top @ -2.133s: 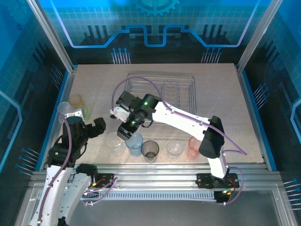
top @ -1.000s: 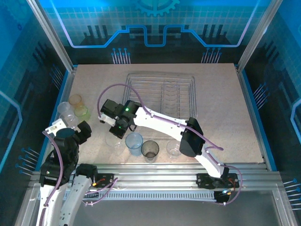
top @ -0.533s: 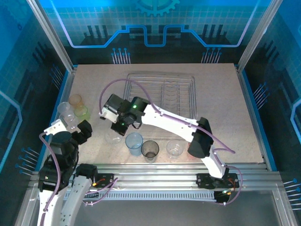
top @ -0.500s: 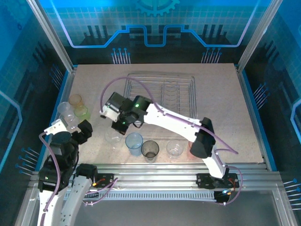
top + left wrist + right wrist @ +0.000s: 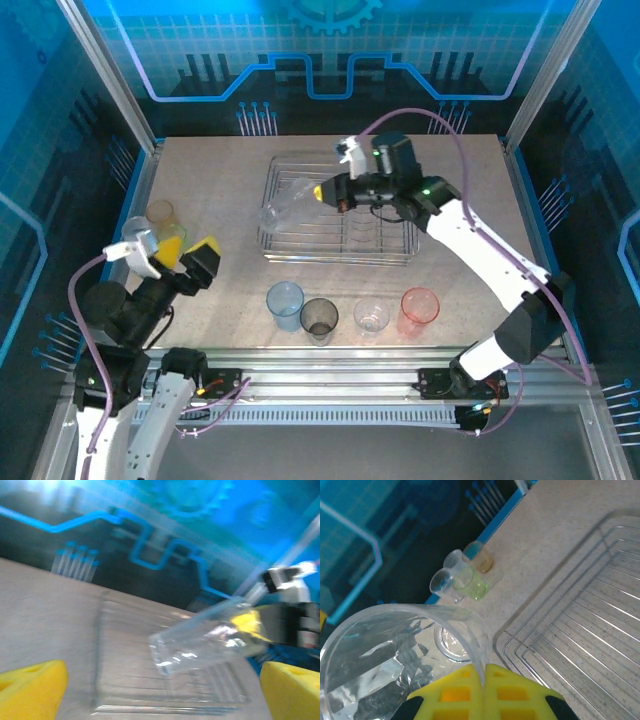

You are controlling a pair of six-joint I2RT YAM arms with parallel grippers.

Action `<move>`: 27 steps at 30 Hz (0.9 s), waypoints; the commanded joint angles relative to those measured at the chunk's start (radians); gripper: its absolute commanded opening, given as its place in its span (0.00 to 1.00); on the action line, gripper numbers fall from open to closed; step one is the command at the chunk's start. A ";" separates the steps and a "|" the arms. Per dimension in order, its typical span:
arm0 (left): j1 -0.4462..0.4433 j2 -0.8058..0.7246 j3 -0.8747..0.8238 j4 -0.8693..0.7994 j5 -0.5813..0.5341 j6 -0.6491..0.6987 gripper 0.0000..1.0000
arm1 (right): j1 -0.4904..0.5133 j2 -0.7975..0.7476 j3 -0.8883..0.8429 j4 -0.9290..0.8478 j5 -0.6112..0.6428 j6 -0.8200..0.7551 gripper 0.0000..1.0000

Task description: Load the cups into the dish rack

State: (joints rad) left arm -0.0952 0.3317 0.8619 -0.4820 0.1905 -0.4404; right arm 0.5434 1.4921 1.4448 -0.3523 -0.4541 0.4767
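Observation:
My right gripper (image 5: 322, 193) is shut on the rim of a clear cup (image 5: 285, 207), which lies tilted on its side above the left part of the dish rack (image 5: 335, 256). In the right wrist view the yellow pads (image 5: 512, 692) pinch the cup's wall (image 5: 395, 655), with the rack (image 5: 600, 630) below to the right. My left gripper (image 5: 188, 252) stands open over the table's left side, nothing between its fingers. The left wrist view looks between its fingertips (image 5: 30, 685) at the held cup (image 5: 200, 640) and the rack (image 5: 165, 690).
A blue cup (image 5: 285, 303), a smoky grey one (image 5: 319, 318), a clear one (image 5: 371, 316) and a pink-red one (image 5: 419, 308) stand in a row near the front edge. Amber (image 5: 480, 557), yellow-green (image 5: 472, 585) and clear (image 5: 445, 582) cups cluster at the left edge.
My right arm has lifted the clear cup from the front-left of the table and carried it back over the rack. My left arm has risen and turned toward the rack.

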 commanded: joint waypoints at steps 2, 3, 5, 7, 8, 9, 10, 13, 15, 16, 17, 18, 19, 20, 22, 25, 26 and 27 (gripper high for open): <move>-0.007 0.173 0.027 0.288 0.417 -0.121 1.00 | -0.091 -0.120 -0.128 0.317 -0.175 0.221 0.00; -0.006 0.215 0.035 0.331 0.469 -0.148 0.99 | -0.119 -0.141 -0.162 0.362 -0.198 0.256 0.00; -0.008 0.283 0.048 0.397 0.529 -0.182 0.99 | -0.166 -0.169 -0.217 0.446 -0.236 0.319 0.00; -0.008 0.347 0.072 0.437 0.574 -0.199 1.00 | -0.203 -0.196 -0.269 0.546 -0.275 0.386 0.00; -0.009 0.380 0.084 0.448 0.595 -0.205 1.00 | -0.217 -0.206 -0.292 0.594 -0.285 0.418 0.00; -0.009 0.413 0.098 0.455 0.610 -0.213 1.00 | -0.231 -0.215 -0.314 0.655 -0.296 0.453 0.00; -0.012 0.444 0.108 0.467 0.617 -0.223 1.00 | -0.242 -0.221 -0.331 0.704 -0.308 0.481 0.00; -0.016 0.507 0.108 0.548 0.638 -0.282 0.99 | -0.249 -0.241 -0.350 0.793 -0.327 0.523 0.00; -0.025 0.536 0.103 0.621 0.657 -0.324 0.99 | -0.247 -0.245 -0.347 0.797 -0.335 0.530 0.00; -0.034 0.548 0.101 0.650 0.663 -0.337 0.99 | -0.246 -0.245 -0.342 0.800 -0.344 0.535 0.00; -0.041 0.558 0.104 0.666 0.669 -0.342 0.99 | -0.244 -0.244 -0.342 0.809 -0.349 0.543 0.00; -0.052 0.570 0.108 0.678 0.674 -0.341 0.99 | -0.242 -0.244 -0.345 0.830 -0.354 0.555 0.00; -0.063 0.581 0.109 0.690 0.681 -0.338 1.00 | -0.237 -0.243 -0.348 0.851 -0.358 0.569 0.00; -0.074 0.591 0.111 0.699 0.687 -0.335 0.99 | -0.234 -0.240 -0.350 0.871 -0.362 0.583 0.00; -0.097 0.618 0.117 0.710 0.699 -0.329 0.99 | -0.222 -0.231 -0.348 0.897 -0.371 0.602 0.00; -0.112 0.649 0.125 0.710 0.694 -0.327 1.00 | -0.191 -0.218 -0.326 0.871 -0.385 0.594 0.00; -0.114 0.654 0.124 0.715 0.689 -0.328 1.00 | -0.180 -0.215 -0.320 0.861 -0.386 0.584 0.00; -0.115 0.658 0.124 0.723 0.687 -0.329 1.00 | -0.170 -0.211 -0.314 0.851 -0.392 0.572 0.00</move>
State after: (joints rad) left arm -0.2035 0.9829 0.9539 0.1818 0.8543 -0.7612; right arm 0.3431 1.2766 1.0992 0.4519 -0.8131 1.0470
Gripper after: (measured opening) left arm 0.995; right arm 0.064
